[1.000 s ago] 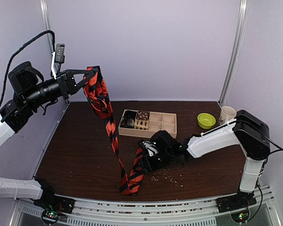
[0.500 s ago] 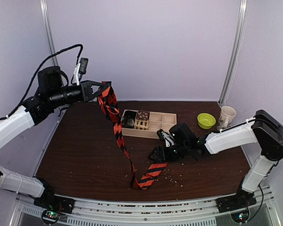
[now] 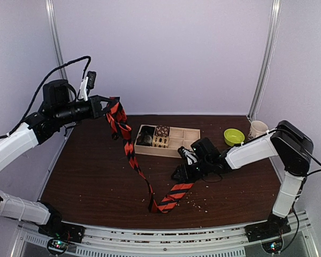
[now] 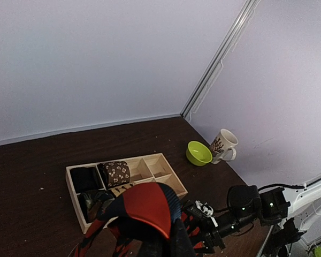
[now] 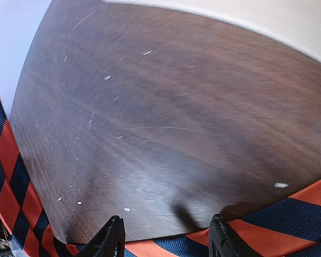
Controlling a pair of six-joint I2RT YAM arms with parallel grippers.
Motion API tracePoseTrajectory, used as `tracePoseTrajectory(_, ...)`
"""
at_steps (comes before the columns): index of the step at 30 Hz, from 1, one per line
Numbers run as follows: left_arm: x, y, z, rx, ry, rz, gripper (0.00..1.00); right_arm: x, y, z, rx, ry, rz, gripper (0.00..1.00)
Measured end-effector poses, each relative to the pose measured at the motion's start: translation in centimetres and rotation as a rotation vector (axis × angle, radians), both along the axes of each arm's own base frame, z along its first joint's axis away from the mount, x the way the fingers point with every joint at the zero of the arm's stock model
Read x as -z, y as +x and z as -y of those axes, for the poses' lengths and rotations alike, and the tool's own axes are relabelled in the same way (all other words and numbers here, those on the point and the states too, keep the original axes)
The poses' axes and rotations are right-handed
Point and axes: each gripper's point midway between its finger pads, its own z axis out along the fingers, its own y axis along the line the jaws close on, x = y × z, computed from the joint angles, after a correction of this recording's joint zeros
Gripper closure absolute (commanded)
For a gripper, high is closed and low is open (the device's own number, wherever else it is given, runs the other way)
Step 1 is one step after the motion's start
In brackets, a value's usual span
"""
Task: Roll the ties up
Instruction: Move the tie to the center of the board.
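The left gripper (image 3: 106,101) is held high above the table (image 3: 85,171), up and to the left of the wooden tray (image 3: 166,153), and is closed on the upper part of the tie (image 3: 129,154), which is bunched over it in the left wrist view (image 4: 147,206). The right gripper (image 3: 180,174) is set low just in front of the tray; in its own view (image 5: 168,236) the jaws are seen apart, with the broad end of the tie (image 5: 267,219) lying across beneath the fingertips (image 5: 113,235), so no grasp is shown and contact cannot be judged. From the raised hold the striped band is let down past the tray's left end, is brought to the table well in front of the tray, and is turned back there toward the right gripper. Beyond the tray's right end a green bowl (image 3: 234,137) and a mug (image 3: 257,129) are placed. Small patterned fabric rolls (image 3: 161,130) are kept in the tray's left compartments. Crumbs (image 3: 195,202) are scattered in front of the tray. The step in hand is judged to be the laying out and straightening of the tie, with no rolling begun. For the next move, the band would need to be lowered flat, and one end pinched and turned over on itself.
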Motion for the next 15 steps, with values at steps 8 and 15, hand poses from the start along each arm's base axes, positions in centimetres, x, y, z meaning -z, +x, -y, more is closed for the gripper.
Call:
tracePoseTrajectory(8,2.9,1.3,0.2,-0.019,0.051,-0.054,1.0,0.5,0.3,8.0,0.218,0.072,-0.029,0.47)
tracePoseTrajectory(15,9.9,4.2,-0.8,-0.13,0.223,-0.192,1.0,0.7,-1.4,14.3,0.416,0.127,-0.018,0.47)
